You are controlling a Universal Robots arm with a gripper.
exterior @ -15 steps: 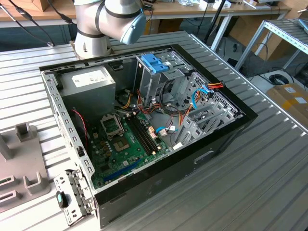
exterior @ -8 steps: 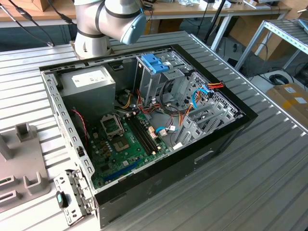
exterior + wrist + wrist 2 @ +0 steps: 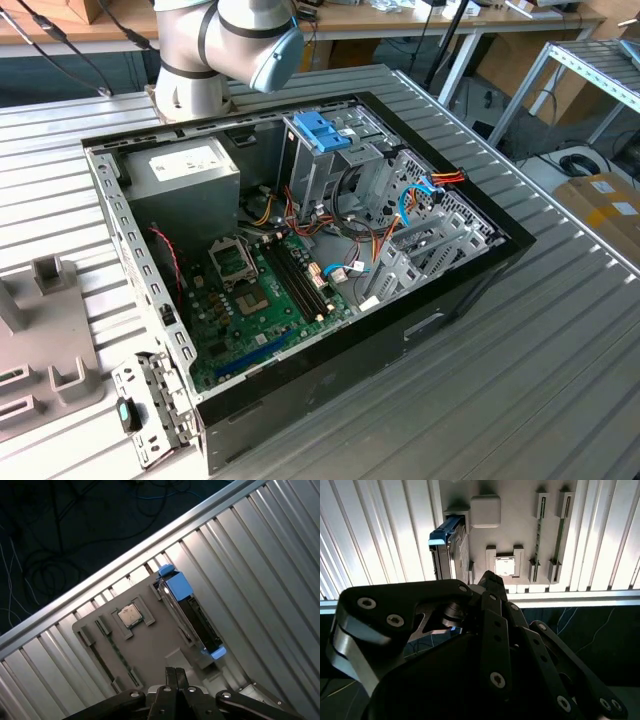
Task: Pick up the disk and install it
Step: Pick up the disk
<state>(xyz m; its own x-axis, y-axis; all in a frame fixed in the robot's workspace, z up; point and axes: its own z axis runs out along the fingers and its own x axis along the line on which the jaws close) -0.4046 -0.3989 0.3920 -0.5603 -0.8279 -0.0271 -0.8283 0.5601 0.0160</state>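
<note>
The disk is seen standing on its thin edge in a slot at the side of a grey tray. Its blue frame is wrapped around its edges. The tray is laid flat on the ribbed metal table, close to the table's edge.

The gripper is held above the tray. Its black fingertips are pressed together, and nothing is held between them. The disk is not touched by it. The disk is found near the fingertips but off to one side, not straight under them.

In the second wrist view, the disk is seen just past the gripper, beside a small square chip that is set in the tray.

In the exterior view, an open computer case is laid on the table. A metal drive cage with a blue latch is seen inside it.
</note>
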